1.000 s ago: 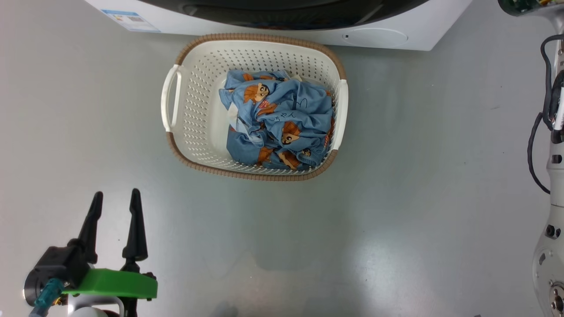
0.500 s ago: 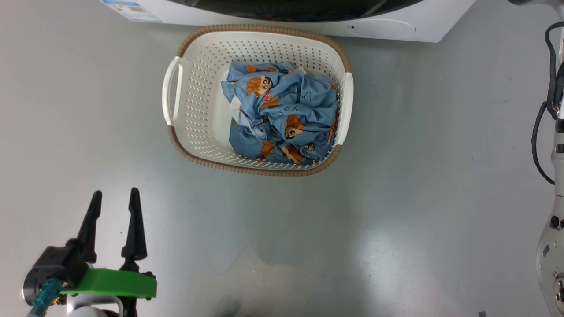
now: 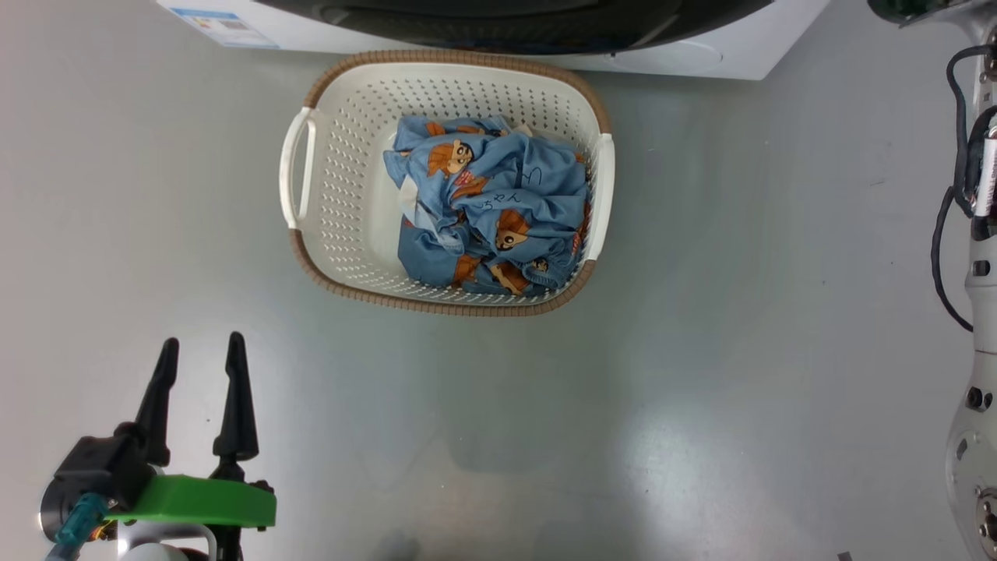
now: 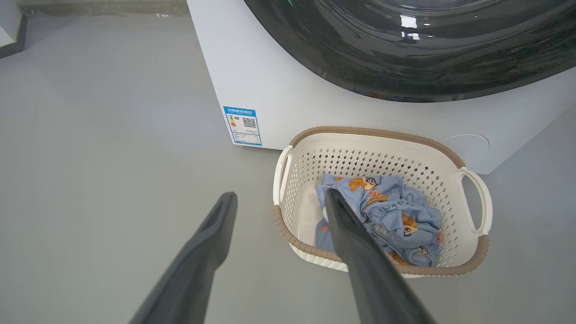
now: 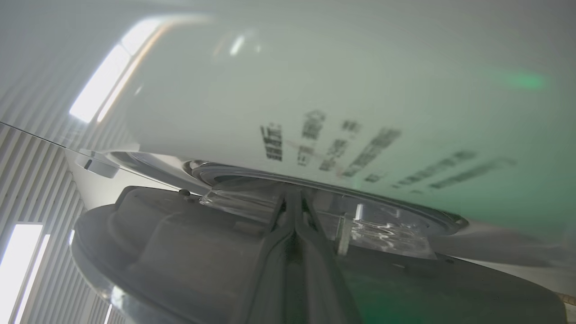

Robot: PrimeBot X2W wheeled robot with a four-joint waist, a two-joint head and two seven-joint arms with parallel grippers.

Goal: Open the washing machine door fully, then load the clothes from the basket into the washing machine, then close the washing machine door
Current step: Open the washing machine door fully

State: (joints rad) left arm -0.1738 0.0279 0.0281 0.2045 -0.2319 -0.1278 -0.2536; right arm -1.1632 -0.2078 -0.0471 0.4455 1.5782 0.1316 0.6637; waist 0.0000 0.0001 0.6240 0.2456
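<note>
The cream basket (image 3: 335, 195) stands on the floor just before the washing machine (image 3: 732, 54), with the blue printed clothes (image 3: 491, 210) bunched in its right half. The glossy black washing machine door (image 3: 506, 19) shows at the top edge. My left gripper (image 3: 199, 351) is open low at the left, well short of the basket. In the left wrist view its fingers (image 4: 211, 238) spread wide toward the basket (image 4: 468, 265) and clothes (image 4: 396, 211). In the right wrist view my right gripper (image 5: 294, 195) is shut, its tips at the edge of the door (image 5: 180, 252) beside the white front.
Grey floor lies all around the basket. A blue label (image 4: 243, 126) marks the machine's lower left corner. My right arm's pale forearm with black cables (image 3: 974, 312) runs up the right edge of the head view.
The whole head picture shifts slightly up and back down, so the camera has moved. Basket, clothes and left gripper keep their places. The right forearm shifts a little at the edge.
</note>
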